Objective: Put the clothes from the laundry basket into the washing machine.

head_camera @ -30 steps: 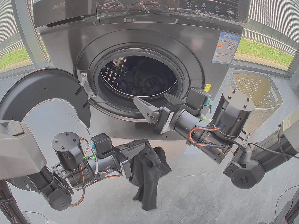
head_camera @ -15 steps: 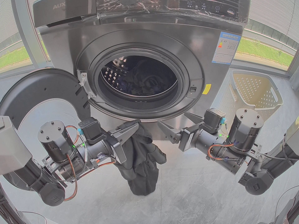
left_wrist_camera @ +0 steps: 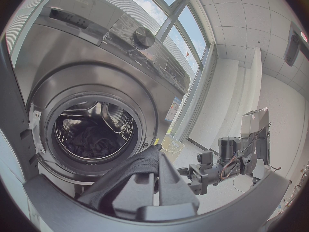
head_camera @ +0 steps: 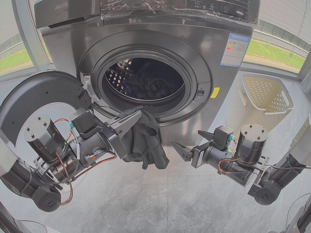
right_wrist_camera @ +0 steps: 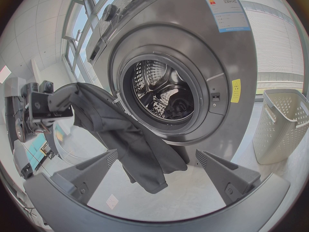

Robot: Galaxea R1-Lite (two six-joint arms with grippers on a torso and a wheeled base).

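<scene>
The left tool [head_camera: 138,114] is clamped on a dark garment [head_camera: 146,141] hanging just before the open washing machine [head_camera: 207,49], while the right tool [head_camera: 187,139] gapes wide, empty.

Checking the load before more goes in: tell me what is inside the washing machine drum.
Dark clothes lie heaped low in the drum, its perforated metal wall bare above. How many pieces, and anything beneath them, is hidden.

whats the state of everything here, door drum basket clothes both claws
washing machine door: swung fully open
drum: dark clothes inside
left claw: shut on dark garment
dark garment: hanging at the opening's lower rim, not in the drum
right claw: open, empty
laundry basket: upright, no clothes visible inside
</scene>
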